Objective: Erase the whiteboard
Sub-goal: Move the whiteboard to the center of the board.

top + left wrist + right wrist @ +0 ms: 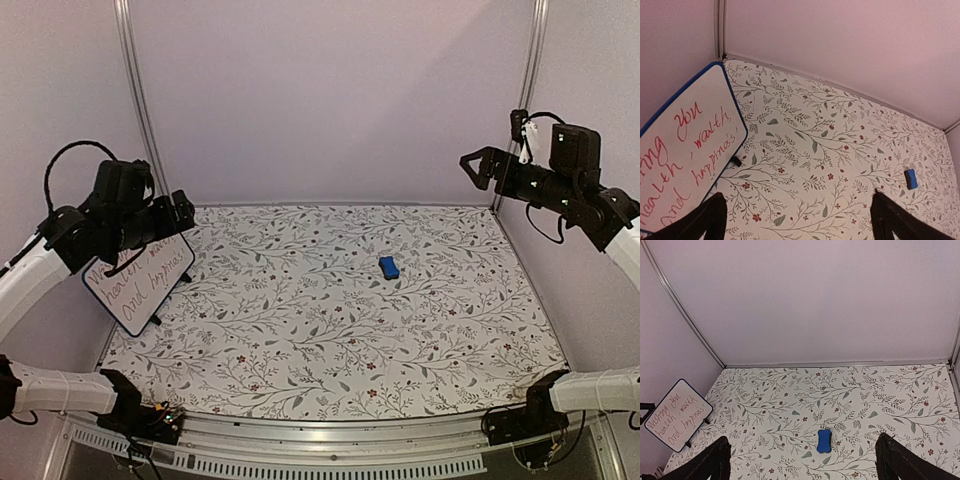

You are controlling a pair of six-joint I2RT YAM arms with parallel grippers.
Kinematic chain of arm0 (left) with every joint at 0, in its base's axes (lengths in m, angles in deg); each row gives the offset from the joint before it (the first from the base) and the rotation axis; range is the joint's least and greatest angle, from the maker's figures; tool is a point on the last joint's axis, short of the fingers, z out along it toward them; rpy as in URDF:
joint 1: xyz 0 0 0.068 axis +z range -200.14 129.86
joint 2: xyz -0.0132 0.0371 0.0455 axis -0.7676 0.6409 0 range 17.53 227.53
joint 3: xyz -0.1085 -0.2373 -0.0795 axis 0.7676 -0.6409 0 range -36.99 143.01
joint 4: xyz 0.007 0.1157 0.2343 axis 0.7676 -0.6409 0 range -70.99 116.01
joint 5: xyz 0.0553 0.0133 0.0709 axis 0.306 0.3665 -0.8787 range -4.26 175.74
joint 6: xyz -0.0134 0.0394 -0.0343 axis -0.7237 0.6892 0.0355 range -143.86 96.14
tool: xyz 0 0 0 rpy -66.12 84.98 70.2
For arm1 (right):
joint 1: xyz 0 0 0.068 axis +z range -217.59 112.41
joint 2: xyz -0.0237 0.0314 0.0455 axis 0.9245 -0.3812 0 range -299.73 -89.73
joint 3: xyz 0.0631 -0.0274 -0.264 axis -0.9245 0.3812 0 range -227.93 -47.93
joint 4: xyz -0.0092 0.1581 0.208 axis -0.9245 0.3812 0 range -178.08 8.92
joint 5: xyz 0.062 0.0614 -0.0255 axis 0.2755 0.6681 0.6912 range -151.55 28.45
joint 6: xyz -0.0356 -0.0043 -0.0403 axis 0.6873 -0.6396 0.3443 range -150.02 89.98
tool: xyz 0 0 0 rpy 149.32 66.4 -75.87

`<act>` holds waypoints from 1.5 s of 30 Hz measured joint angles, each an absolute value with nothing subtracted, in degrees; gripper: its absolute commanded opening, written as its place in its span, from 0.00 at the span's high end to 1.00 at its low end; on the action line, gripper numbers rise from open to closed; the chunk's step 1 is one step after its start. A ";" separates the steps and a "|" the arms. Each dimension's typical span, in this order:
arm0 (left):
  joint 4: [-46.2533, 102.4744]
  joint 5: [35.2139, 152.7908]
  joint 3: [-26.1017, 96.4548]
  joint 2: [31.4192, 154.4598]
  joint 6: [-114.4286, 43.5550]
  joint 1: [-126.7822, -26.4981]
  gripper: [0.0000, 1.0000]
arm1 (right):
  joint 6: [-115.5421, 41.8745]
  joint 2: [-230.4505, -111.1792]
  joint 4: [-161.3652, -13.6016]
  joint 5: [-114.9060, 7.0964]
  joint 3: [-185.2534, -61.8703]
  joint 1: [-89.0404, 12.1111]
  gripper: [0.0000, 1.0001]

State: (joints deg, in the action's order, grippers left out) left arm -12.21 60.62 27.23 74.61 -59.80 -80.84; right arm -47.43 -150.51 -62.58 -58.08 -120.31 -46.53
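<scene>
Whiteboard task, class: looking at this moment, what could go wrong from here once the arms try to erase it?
1. The whiteboard stands propped on small feet at the left edge of the table; wiping pressure could tip or slide it.
2. The eraser lies mid-table, well apart from the board; the open right gripper might nudge it away instead of gripping it.

White tubular links on left arm [30, 275] and right arm [628, 250], black at joints and wrists. Thin black cable [70, 147] looped over left wrist. Left gripper [182, 212] black, dark tapered fingers [710, 220].
</scene>
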 measured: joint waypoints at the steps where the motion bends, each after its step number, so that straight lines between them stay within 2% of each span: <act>1: -12.80 59.41 26.82 76.34 -61.44 -80.86 0.00 | -47.41 -150.51 -62.60 -58.19 -119.85 -46.55 0.01; 5: -17.17 54.52 25.20 82.55 -68.72 -80.90 0.00 | -47.23 -150.53 -62.36 -59.06 -118.32 -46.55 0.01; 11: -18.59 50.34 22.10 84.25 -77.13 -80.90 0.01 | -47.17 -151.82 -61.69 -61.03 -118.21 -46.77 0.01; 13: -17.74 49.29 20.85 84.21 -78.82 -80.88 0.14 | -47.17 -153.35 -61.12 -61.10 -118.30 -47.01 0.01; 14: -17.35 48.86 20.33 84.12 -79.76 -80.88 0.16 | -47.19 -154.16 -60.77 -61.12 -118.30 -47.10 0.01; 16: -16.32 47.74 18.64 83.62 -81.35 -80.71 0.13 | -47.19 -155.47 -59.92 -61.23 -118.27 -47.38 0.01; 18: -14.55 47.55 16.35 82.59 -82.31 -79.92 0.02 | -47.19 -155.97 -59.17 -60.97 -118.27 -47.45 0.01; 20: -12.89 47.66 14.45 81.83 -82.62 -78.83 0.00 | -47.19 -156.04 -58.91 -60.51 -118.27 -47.52 0.01; 25: -11.69 47.31 13.62 84.05 -86.55 -76.80 0.00 | -47.25 -156.30 -58.93 -59.02 -118.27 -47.52 0.01; 31: -17.19 45.97 19.67 96.69 -95.32 -76.69 0.00 | -47.43 -157.26 -58.98 -57.86 -118.19 -47.52 0.01; 41: -23.36 44.42 26.10 111.86 -108.50 -76.69 0.07 | -47.43 -157.41 -58.98 -56.46 -117.75 -47.52 0.01; 45: -23.51 43.44 28.17 116.43 -110.60 -76.66 0.14 | -47.43 -157.39 -59.00 -56.20 -117.42 -47.52 0.01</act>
